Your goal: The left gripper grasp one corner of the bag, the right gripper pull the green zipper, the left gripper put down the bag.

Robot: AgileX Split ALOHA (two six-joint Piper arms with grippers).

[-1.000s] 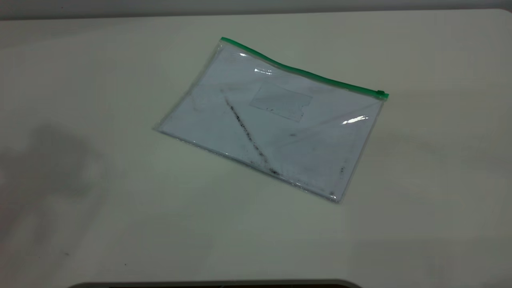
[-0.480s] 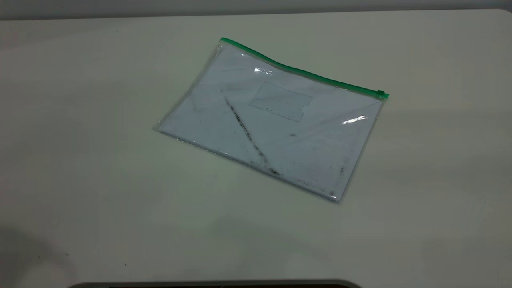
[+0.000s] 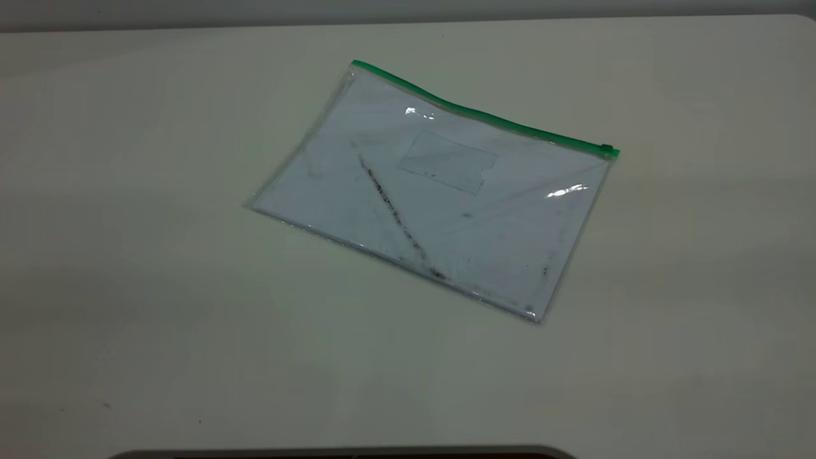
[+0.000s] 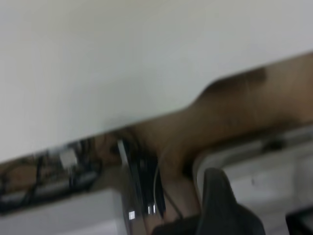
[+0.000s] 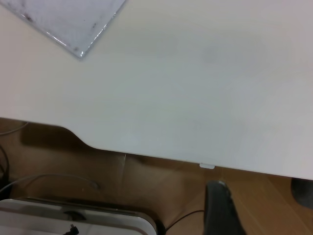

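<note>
Bag (image 3: pixel 433 191) w/ white sheet (image 3: pixel 382 191) inside

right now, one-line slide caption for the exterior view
Clear bag lying flat and askew on the white table, green zipper at the strip's right end, no gripper in frame.

Pale table (image 3: pixel 159 268); bag (image 3: pixel 440 197) lying flat on it.

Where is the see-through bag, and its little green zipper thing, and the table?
bag (image 3: pixel 440 197): exterior view, on its clear front, by the small pocket.
green zipper (image 3: pixel 609 151): exterior view, on the slider at the strip's right end.
table (image 3: pixel 159 287): exterior view, on a bare part.
</note>
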